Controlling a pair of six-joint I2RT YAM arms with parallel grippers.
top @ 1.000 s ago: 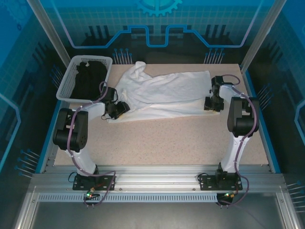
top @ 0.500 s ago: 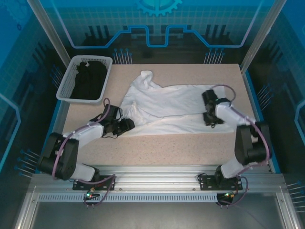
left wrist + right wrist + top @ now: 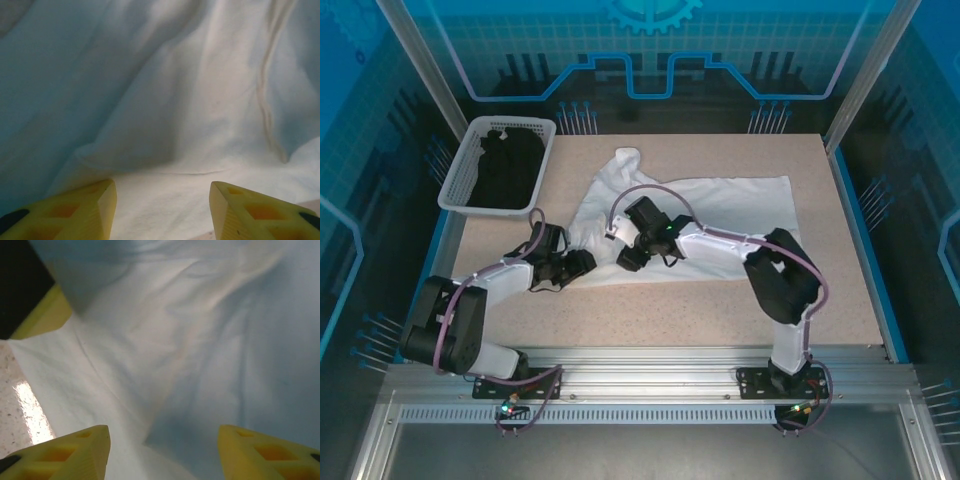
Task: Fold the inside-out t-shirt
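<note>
The left pincer and right pincer both gape open over the shirt, left of centre; mid-fold, I'd say, needing a fresh pinch next.

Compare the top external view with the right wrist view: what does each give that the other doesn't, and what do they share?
Top external: the whole t-shirt spread on the table, both arms, the left gripper at the shirt's near left edge, and a basket holding a black garment. Right wrist: a close look at the right gripper, jaws open, and at fine folds in the cloth. Shared: the t-shirt, speckled table, and the right gripper over the shirt's left part.
</note>
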